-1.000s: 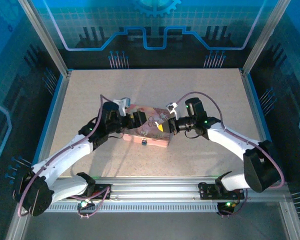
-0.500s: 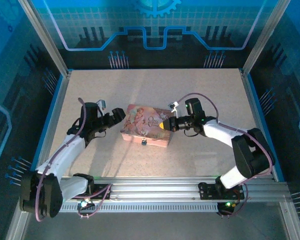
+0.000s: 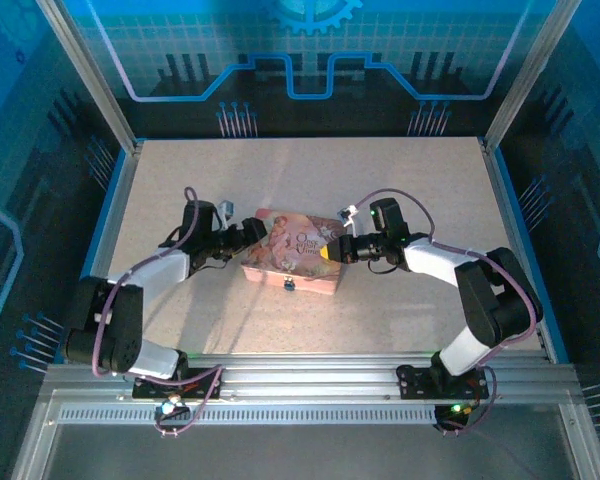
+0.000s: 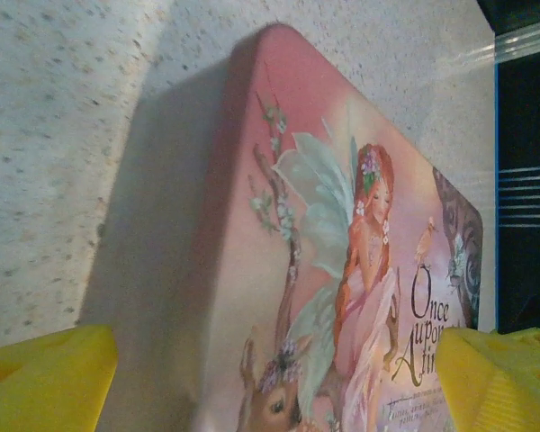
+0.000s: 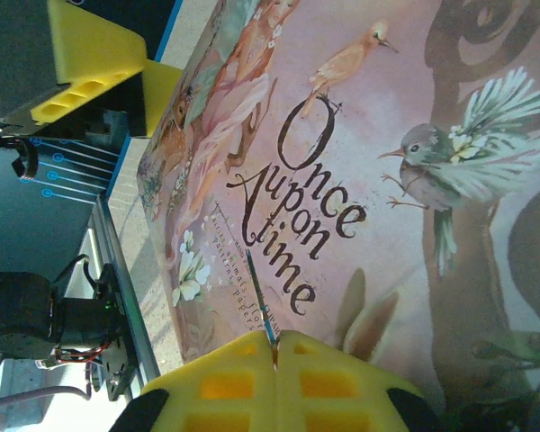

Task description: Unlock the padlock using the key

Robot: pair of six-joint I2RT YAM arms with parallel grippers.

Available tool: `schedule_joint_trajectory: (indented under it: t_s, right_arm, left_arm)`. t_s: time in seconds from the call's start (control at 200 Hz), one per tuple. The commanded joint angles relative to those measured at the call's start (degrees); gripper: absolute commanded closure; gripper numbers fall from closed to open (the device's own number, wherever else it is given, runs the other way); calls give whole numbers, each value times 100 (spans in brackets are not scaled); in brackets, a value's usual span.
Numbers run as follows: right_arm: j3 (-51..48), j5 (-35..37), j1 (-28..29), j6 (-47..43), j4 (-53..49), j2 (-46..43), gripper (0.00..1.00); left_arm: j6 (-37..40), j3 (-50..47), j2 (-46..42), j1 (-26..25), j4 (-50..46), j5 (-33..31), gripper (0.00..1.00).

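Speckled beige tabletop (image 3: 400, 190) — blue-lit enclosure walls (image 3: 310, 60)

The padlock (image 3: 288, 284), tiny and dark with a pale glint, hangs at the pink tin's (image 3: 280, 262) near side, left of the right gripper (image 3: 333, 252) and closer to the bases. The key (image 5: 267, 326), a thin metal sliver, pokes from that gripper's closed pads.

Overhead view, wrist close-ups — tin (image 3: 280, 262) shared

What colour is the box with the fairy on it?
Pink tin, seen best in the left wrist view.
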Motion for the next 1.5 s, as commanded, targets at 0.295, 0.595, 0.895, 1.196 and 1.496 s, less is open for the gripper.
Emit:
schedule_joint_trajectory:
  t_s: [0.295, 0.595, 0.895, 1.196, 1.496]
  right_arm:
    - [-257, 442, -331, -56, -471, -14, 100]
    - [-352, 451, -444, -25, -395, -51, 100]
    - [-421, 454, -446, 13, -314, -60, 100]
    - [-483, 519, -442, 33, -220, -42, 100]
    - [-550, 587, -434, 67, -172, -8, 100]
  left_arm:
    - [116, 1189, 1083, -636, 321, 183, 10]
    - [541, 1189, 491, -657, 104, -655, 9]
    - [786, -41, -1827, -868, -393, -1254, 10]
    - [440, -1120, -2811, -2146, -389, -1543, 14]
    - [-27, -1754, -1621, -2427, 1474, -1106, 16]
